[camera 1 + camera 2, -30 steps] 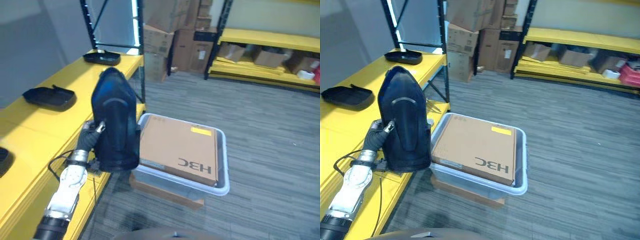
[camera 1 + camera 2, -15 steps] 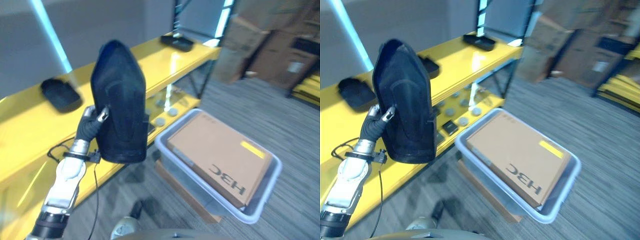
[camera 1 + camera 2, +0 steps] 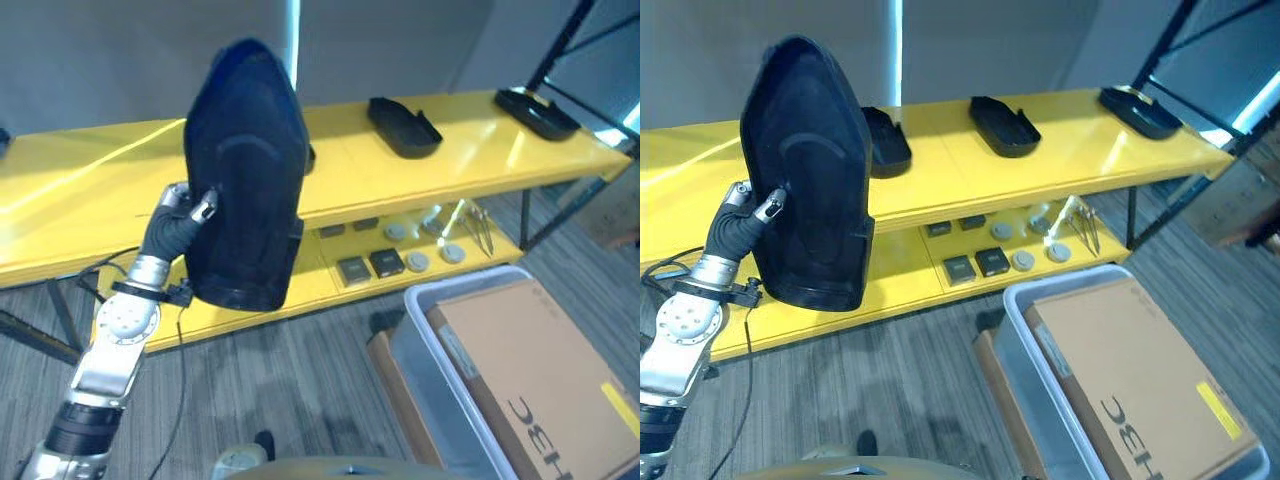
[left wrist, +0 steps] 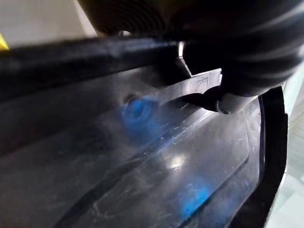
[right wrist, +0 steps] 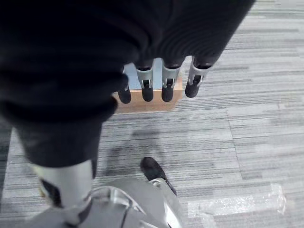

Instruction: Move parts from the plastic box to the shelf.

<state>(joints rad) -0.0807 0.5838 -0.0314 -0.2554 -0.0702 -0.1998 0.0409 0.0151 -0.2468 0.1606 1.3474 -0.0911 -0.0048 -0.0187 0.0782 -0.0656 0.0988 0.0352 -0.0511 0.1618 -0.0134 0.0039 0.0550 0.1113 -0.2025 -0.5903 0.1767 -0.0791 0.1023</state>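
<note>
Rotation of the head camera was the main change: where the plastic box had sat near the middle of the eye views half a second and a second before, it was now pushed to the lower right corner, and the yellow shelf was spread across the upper half of the views. This was taken as a turn of the robot toward the shelf, not as a move of the things themselves.

The black moulded part was held upright in front of the shelf by the left hand, much as in the earlier pictures, its narrow end up and its broad end hanging above the lower tier. The fingers were seen curled over one edge of the part in the left wrist view, where a dark tip was pressed against the inner face, so the hand was judged to be clamped on it. The right hand was seen above the grey floor with its fingers hanging straight and relaxed, holding nothing.

Three similar black parts were already lying on the top tier, well apart from one another. The grey plastic box was still filled by a brown cardboard carton. Small metal pieces lay on the lower tier.

The carry was judged to be nearly done: the part was out of the box and facing the shelf, but not yet set down.
</note>
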